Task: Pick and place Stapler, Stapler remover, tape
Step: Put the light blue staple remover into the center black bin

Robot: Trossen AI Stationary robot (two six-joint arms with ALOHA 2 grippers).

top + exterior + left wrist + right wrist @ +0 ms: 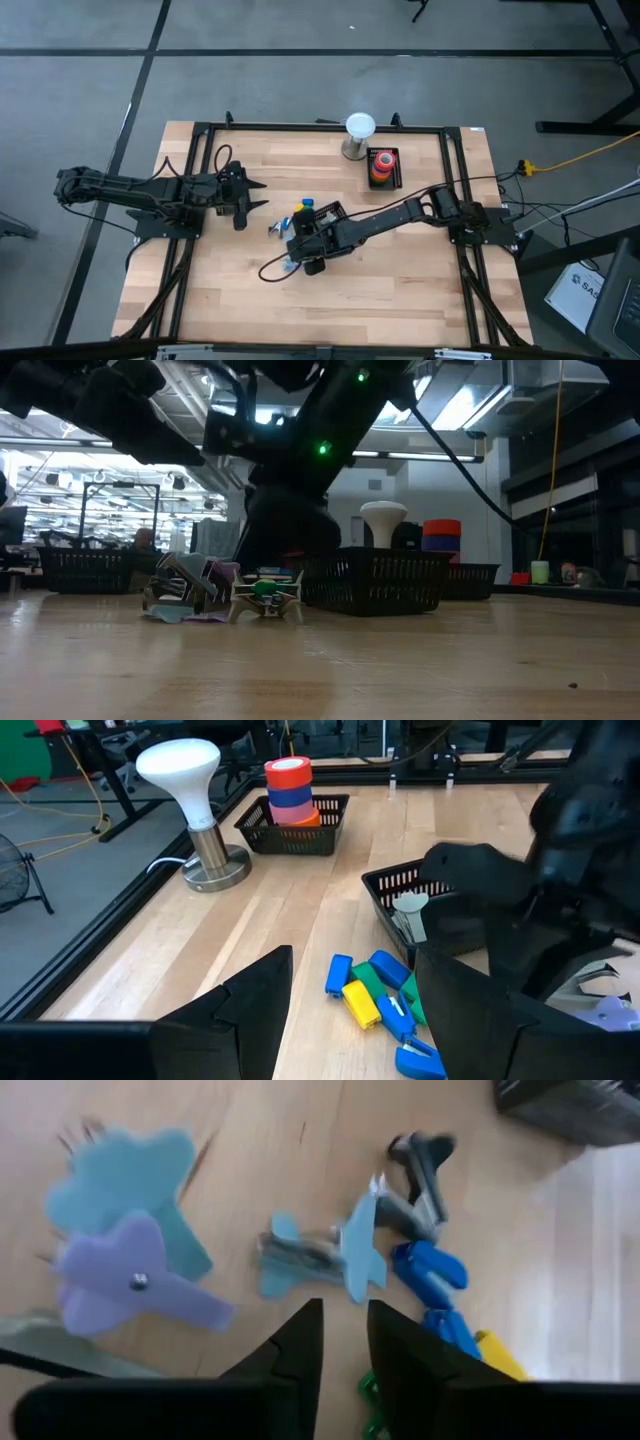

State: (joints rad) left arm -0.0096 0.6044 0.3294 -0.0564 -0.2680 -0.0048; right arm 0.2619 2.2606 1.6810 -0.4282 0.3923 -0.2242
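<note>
We are observing the right gripper (pixel 300 255) hanging low over the scattered pile of small items near the middle of the tabletop (pixel 400 290), its fingers standing close together with only a narrow gap and nothing visibly between them. We are judging the step in hand to be a pick from this pile, probably a staple remover (pixel 335 1250), the light-blue winged piece lying just ahead of the fingertips. The next move is calling for the gripper to line up over one piece and come down without dragging its neighbours. The blue and yellow staplers (pixel 375 1000) are lying beside a dark basket (pixel 400 895). The tape (pixel 382 162) is sitting stacked in a small basket (pixel 385 182) toward the far edge, beside a white lamp (pixel 359 130). The left gripper (pixel 262 195) is waiting, about half open, toward the left edge. We are unable to make out what the right arm is covering in the overhead view
</note>
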